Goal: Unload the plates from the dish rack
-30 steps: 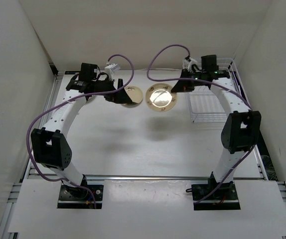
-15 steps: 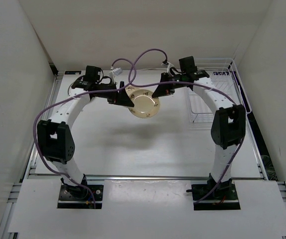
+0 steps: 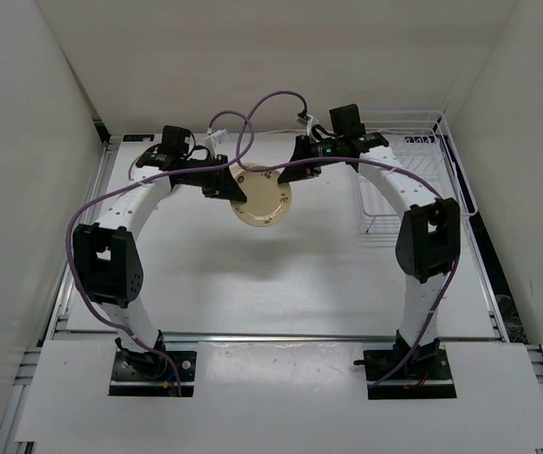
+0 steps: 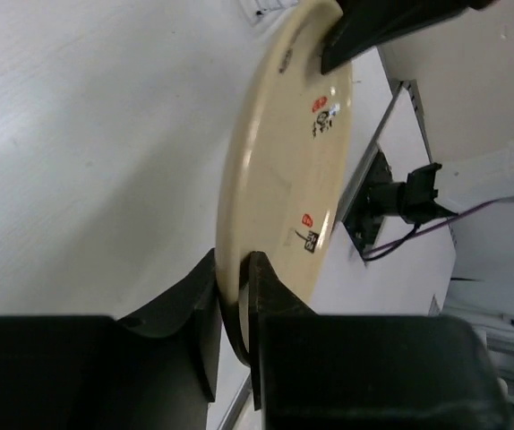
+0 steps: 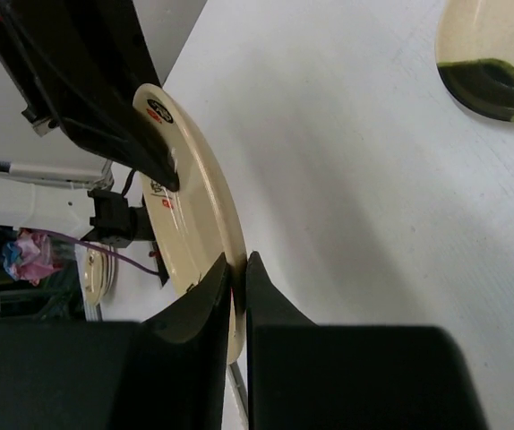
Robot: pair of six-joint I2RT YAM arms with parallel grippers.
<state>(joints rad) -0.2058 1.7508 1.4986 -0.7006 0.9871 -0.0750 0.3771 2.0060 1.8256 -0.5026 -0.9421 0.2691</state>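
A tan-yellow plate (image 3: pixel 262 201) hangs above the middle back of the table, gripped from both sides. My left gripper (image 3: pixel 237 191) is shut on its left rim; in the left wrist view the plate (image 4: pixel 284 170) stands edge-on with my left gripper (image 4: pixel 233 300) pinching its near edge. My right gripper (image 3: pixel 296 170) is shut on the opposite rim, and its wrist view shows the plate (image 5: pixel 190 224) with my right gripper (image 5: pixel 237 269) clamped on it. The white wire dish rack (image 3: pixel 399 203) stands at the right back.
Another cream plate (image 5: pixel 490 63) with a dark patch lies flat on the table beyond the held one. Purple cables (image 3: pixel 253 118) loop over both arms. White walls close in the table on three sides.
My right arm carried the plate left from near the rack to the middle. My left gripper, open a second ago, has closed on the plate's other rim.
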